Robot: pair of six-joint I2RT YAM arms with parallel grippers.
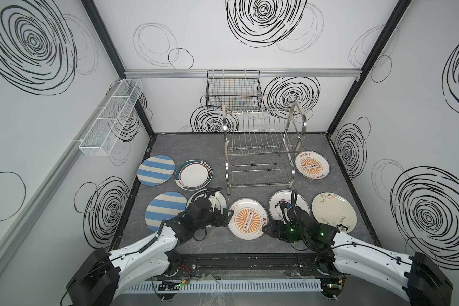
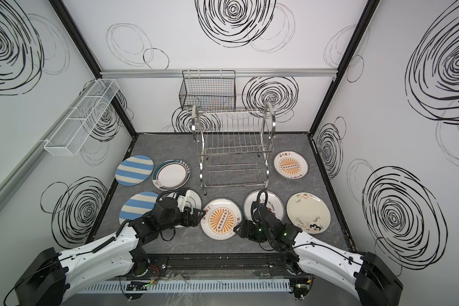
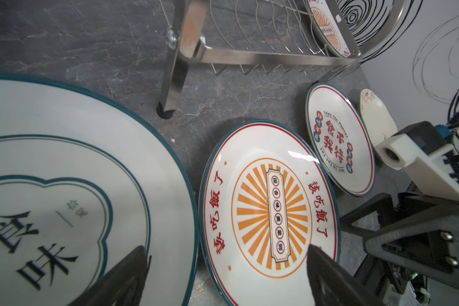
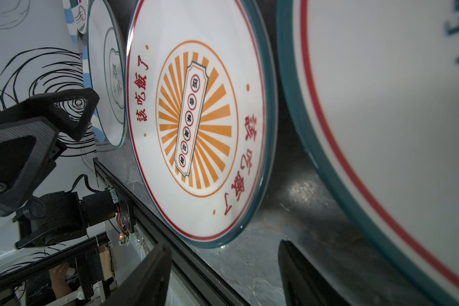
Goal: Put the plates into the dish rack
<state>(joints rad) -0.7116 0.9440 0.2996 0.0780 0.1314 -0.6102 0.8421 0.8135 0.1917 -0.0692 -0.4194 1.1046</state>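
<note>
Rack (image 1: 263,148): empty. 8 plates (image 1: 156,171) flat around it. Step: first pickup, sunburst plate (image 1: 247,218) just before rack. Left gripper (image 1: 225,217), right gripper (image 1: 266,229): jaws apart, empty, flanking its rim. Next: likely pinch rim, tilt upright.

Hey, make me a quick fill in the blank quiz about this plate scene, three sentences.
1. The rays on the sunburst plate between the left hand and right hand are ____.
2. The dish rack has ____ tiers.
3. The wire basket on the back wall is ____.
Missing words: orange; two; black.
</note>
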